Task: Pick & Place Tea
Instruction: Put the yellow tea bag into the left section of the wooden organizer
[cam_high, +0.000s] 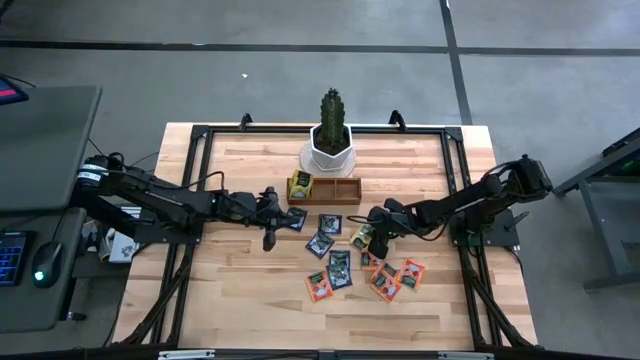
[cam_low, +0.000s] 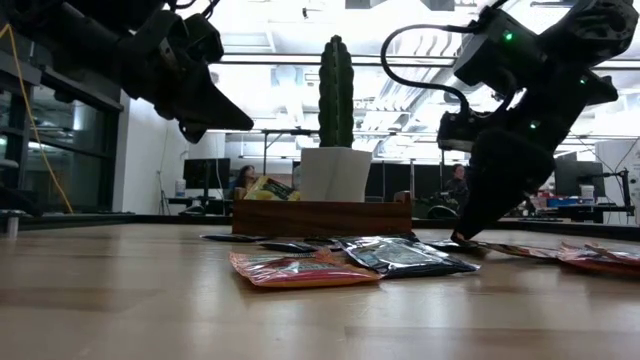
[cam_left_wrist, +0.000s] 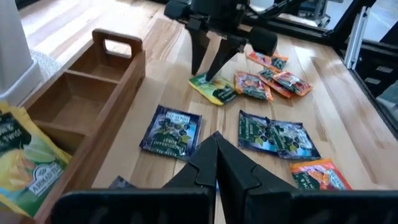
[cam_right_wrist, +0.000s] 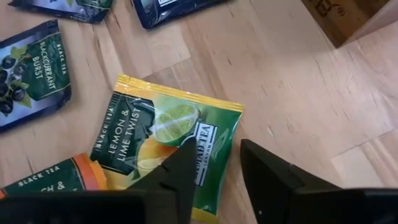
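Several flat tea sachets lie scattered on the wood table: dark blue ones (cam_high: 330, 225), orange ones (cam_high: 385, 280) and a yellow-green lemon one (cam_right_wrist: 155, 134). More yellow-green sachets (cam_high: 300, 183) stand in the left compartment of the brown wooden tray (cam_high: 345, 190). My right gripper (cam_right_wrist: 214, 171) is open and low over the lemon sachet's edge. One finger (cam_right_wrist: 180, 174) is above the sachet and the other finger (cam_right_wrist: 267, 171) is above bare wood. My left gripper (cam_high: 270, 238) is shut and hovers left of the sachets, holding nothing. My right gripper comes down at the lemon sachet's edge (cam_right_wrist: 217, 146) from above, slanting, with that edge in the gap between the fingers. The sachet lies flat on the table. I cannot tell whether a fingertip touches it.
A white pot with a cactus (cam_high: 330, 140) stands just behind the tray at the far edge. A black frame (cam_high: 455, 180) runs around the table top. Bare wood lies on the table's near left part (cam_high: 230, 290).
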